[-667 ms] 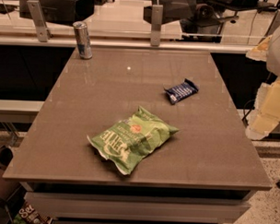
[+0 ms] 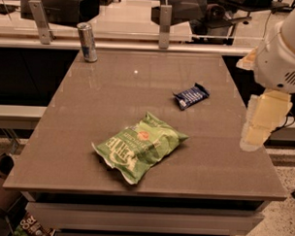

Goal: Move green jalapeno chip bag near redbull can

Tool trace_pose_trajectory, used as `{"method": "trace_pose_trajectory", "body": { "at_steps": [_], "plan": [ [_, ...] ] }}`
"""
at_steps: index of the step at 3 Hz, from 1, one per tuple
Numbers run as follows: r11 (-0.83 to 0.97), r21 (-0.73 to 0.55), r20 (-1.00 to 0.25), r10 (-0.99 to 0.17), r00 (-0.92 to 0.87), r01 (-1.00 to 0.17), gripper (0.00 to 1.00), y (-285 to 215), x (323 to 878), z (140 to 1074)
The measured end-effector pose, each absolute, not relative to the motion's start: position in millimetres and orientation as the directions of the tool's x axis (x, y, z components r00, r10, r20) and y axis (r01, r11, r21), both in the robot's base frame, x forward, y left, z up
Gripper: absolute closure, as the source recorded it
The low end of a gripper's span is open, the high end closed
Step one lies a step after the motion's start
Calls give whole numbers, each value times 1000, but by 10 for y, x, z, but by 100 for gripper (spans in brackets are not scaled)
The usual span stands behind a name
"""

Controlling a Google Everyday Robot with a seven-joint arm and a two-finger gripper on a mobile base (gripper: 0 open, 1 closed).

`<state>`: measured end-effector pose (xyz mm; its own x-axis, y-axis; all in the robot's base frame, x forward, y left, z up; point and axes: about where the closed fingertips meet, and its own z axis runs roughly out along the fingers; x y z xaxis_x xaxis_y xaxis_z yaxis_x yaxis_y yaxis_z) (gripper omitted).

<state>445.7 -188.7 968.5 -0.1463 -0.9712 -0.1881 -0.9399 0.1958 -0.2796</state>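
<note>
The green jalapeno chip bag lies flat on the grey-brown table, near the front and a little left of centre. The redbull can stands upright at the table's far left corner, well away from the bag. My gripper hangs from the white arm at the right edge of the table, above its right rim and to the right of the bag. It touches nothing and holds nothing.
A small dark-blue wrapped bar lies right of centre, between the bag and the arm. A rail with two metal posts runs behind the table's far edge. A dark bin stands on the floor at the front left.
The arm and gripper have come a little further into view from the right. The bag, the can and the bar have not moved.
</note>
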Motion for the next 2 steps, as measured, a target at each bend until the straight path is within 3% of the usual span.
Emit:
{"method": "trace_pose_trajectory", "body": {
  "at_steps": [2],
  "plan": [
    [50, -217, -250, -968, 6, -975, 0, -1256, 4597, 8951]
  ]
}}
